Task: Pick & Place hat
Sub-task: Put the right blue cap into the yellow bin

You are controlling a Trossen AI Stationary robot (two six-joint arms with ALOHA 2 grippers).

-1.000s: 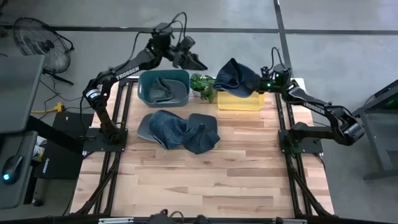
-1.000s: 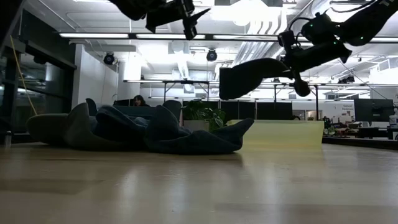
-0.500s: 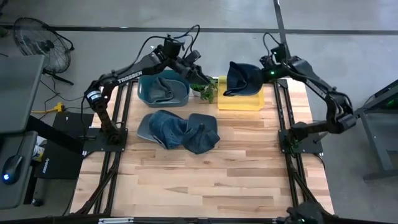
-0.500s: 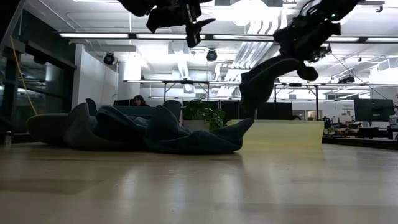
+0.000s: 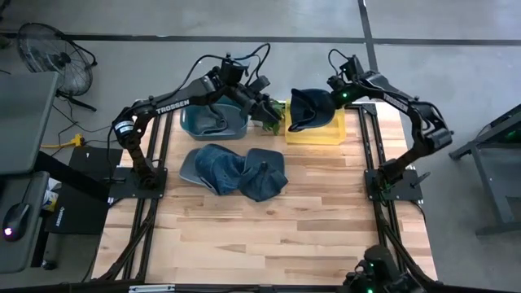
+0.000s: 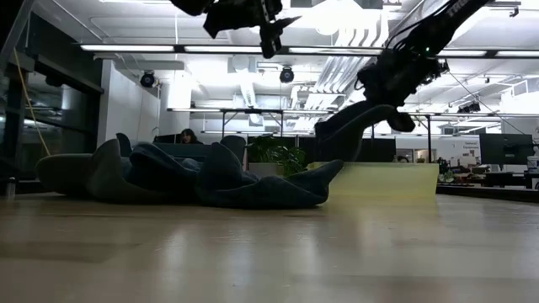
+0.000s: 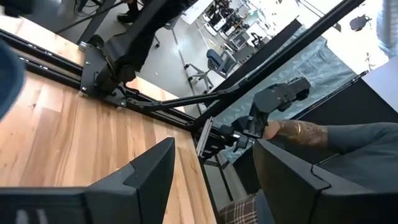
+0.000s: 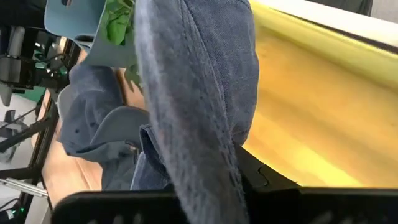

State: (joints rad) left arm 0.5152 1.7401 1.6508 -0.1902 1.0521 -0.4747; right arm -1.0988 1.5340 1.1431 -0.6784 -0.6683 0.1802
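Observation:
My right gripper (image 5: 332, 95) is shut on a dark blue hat (image 5: 309, 109) above the yellow bin (image 5: 319, 135) at the table's far edge. In the low view the hat (image 6: 352, 124) hangs below that gripper (image 6: 394, 82). My left gripper (image 5: 267, 104) hovers open over the green plant (image 5: 273, 119), between the blue bin (image 5: 195, 124) and the yellow bin; nothing is between its fingers (image 7: 147, 175). A heap of blue hats (image 5: 238, 169) lies flat on the wood in the middle of the table. One more hat (image 5: 213, 119) rests inside the blue bin. My right gripper pinches a bunched part of the hat's cloth (image 8: 205, 134) between its two fingers; how many layers, I cannot tell. The fingers come slanting down from the table's far right. The hat hangs below them, slack, clear of the yellow bin.
The plant stands between the two bins at the far edge. Bare wood (image 5: 269, 236) takes up the near half of the table. Beyond the table a person's hand (image 7: 292, 132) holds a control handle.
My right gripper has gone toward the table's left and far edge and tipped downward. The hat, stretched out almost level before, now droops below it over the yellow bin. My left gripper has moved toward the near and right, from beyond the blue bin to above the plant.

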